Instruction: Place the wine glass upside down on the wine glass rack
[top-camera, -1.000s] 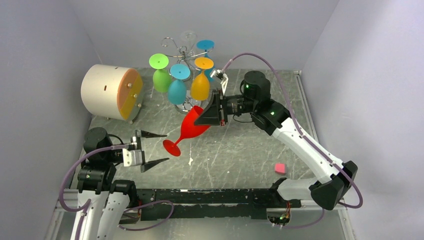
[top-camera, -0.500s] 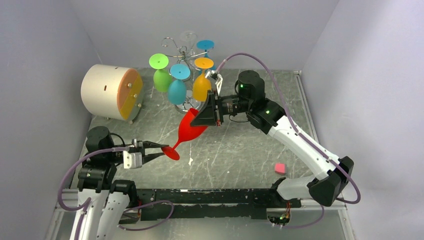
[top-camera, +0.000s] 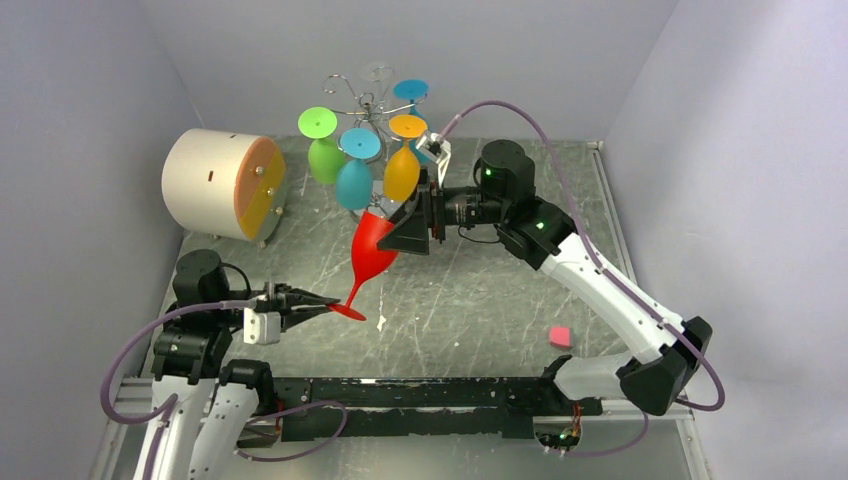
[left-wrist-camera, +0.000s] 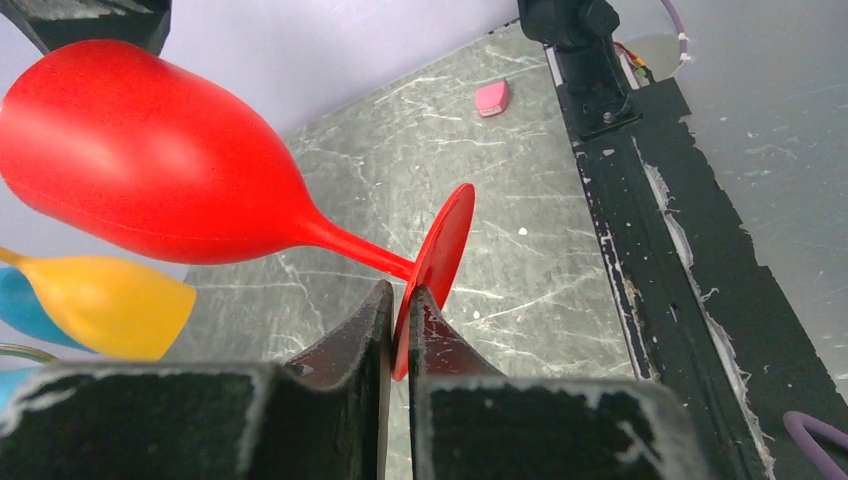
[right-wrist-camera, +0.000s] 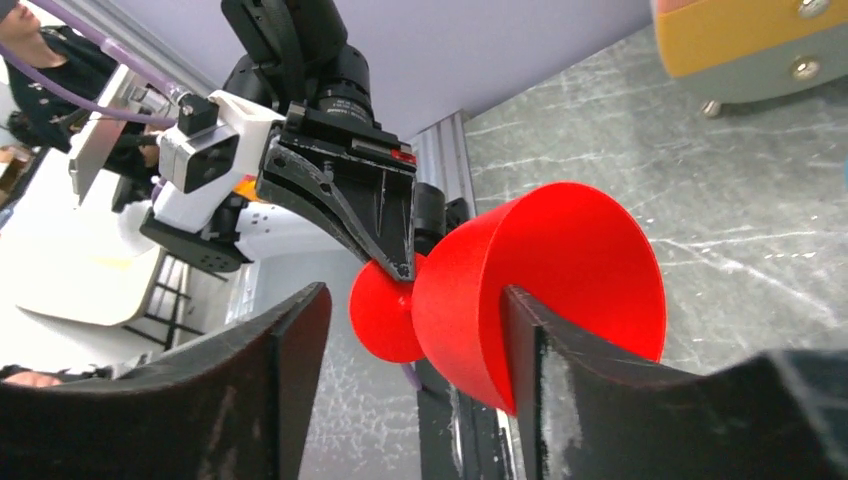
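Note:
A red wine glass (top-camera: 372, 250) hangs tilted over the table, bowl up toward the rack and foot down to the left. My left gripper (top-camera: 335, 303) is shut on the rim of its round foot (left-wrist-camera: 443, 240), which is pinched between the two black fingers (left-wrist-camera: 400, 290). My right gripper (top-camera: 405, 228) is open at the bowl's mouth (right-wrist-camera: 560, 290); one finger stands inside the bowl and the other well off to the side. The wine glass rack (top-camera: 365, 100), a silver wire stand, is at the back, with several coloured glasses hanging upside down on it.
A cream cylinder with an orange end (top-camera: 215, 183) lies at the back left. A small pink block (top-camera: 560, 336) sits on the marbled table at the right. A black taped strip (top-camera: 420, 392) runs along the near edge. Grey walls close in the sides and back.
My left gripper shut on the glass's foot. My right gripper, which had gripped the bowl's rim, opened. The glass swung more upright, its foot lower.

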